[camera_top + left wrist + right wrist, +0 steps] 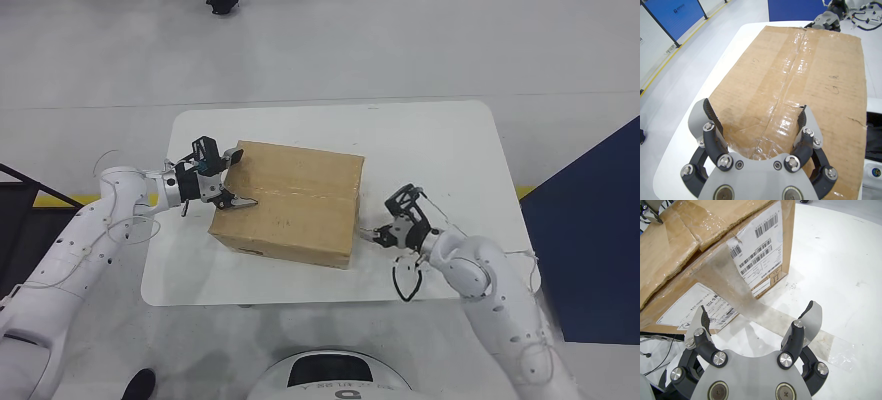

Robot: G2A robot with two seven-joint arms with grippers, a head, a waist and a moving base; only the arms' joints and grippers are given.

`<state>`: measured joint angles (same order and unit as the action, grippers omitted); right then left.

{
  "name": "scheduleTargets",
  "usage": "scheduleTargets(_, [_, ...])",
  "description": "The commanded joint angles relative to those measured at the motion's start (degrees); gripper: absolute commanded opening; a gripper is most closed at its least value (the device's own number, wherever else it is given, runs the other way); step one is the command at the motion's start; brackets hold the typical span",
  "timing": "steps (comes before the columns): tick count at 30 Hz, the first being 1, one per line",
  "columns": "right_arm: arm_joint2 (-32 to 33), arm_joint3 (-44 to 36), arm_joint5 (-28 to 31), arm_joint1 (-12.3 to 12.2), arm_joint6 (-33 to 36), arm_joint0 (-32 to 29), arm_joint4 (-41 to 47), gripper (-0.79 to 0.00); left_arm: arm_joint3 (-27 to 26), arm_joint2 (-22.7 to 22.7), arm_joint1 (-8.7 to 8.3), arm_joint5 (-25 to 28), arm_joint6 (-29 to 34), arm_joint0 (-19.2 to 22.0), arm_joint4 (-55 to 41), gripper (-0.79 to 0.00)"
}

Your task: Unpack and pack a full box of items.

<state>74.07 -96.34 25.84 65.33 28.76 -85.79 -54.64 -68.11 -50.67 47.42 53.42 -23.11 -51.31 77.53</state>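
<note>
The closed cardboard box sits on the counter between both claws. The left claw is spread wide over the taped seam at one end of its top, gripping nothing; the right claw, likewise wide open and empty, hangs just beside the labelled opposite end

Robotics lab or industrial test hall, glossy pale grey floor marked with a yellow painted stripe, blue partition panel on black metal feet, white perforated board beside it, white round-cornered work table.
</note>
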Motion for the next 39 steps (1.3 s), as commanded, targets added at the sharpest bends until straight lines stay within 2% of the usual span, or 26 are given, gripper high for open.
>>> scheduleTargets(1, [-1.35,1.19,-0.1,0.23,-0.42,1.2,0.77,0.0,0.0,0.0,0.0,0.0,0.0,0.0,0.0,0.0])
scheduleTargets(4, [-3.22,3.51,-2.05,0.73,-3.27,3.17,0.44,0.0,0.0,0.0,0.0,0.0,0.0,0.0,0.0,0.0])
scheduleTargets(11, [-4.33,7.74,-6.48,2.08,-18.29,5.08,6.12,0.0,0.0,0.0,0.0,0.0,0.0,0.0,0.0,0.0])
scheduleTargets(20, [-1.36,7.86,-4.02,2.12,-27.77,2.68,10.13,0.0,0.0,0.0,0.0,0.0,0.0,0.0,0.0,0.0])
scheduleTargets(23, [-0.1,6.6,-2.63,1.93,-28.68,1.16,10.89,0.0,0.0,0.0,0.0,0.0,0.0,0.0,0.0,0.0])
scheduleTargets(27, [0.76,3.88,-3.61,1.79,-29.36,-1.14,9.95,0.0,0.0,0.0,0.0,0.0,0.0,0.0,0.0,0.0])
scheduleTargets(31, [0.63,-0.82,-10.57,1.84,-28.58,-3.6,5.65,0.0,0.0,0.0,0.0,0.0,0.0,0.0,0.0,0.0])
scheduleTargets(39, [-4.22,-12.35,-25.88,2.33,-18.33,-5.74,-5.72,0.0,0.0,0.0,0.0,0.0,0.0,0.0,0.0,0.0])
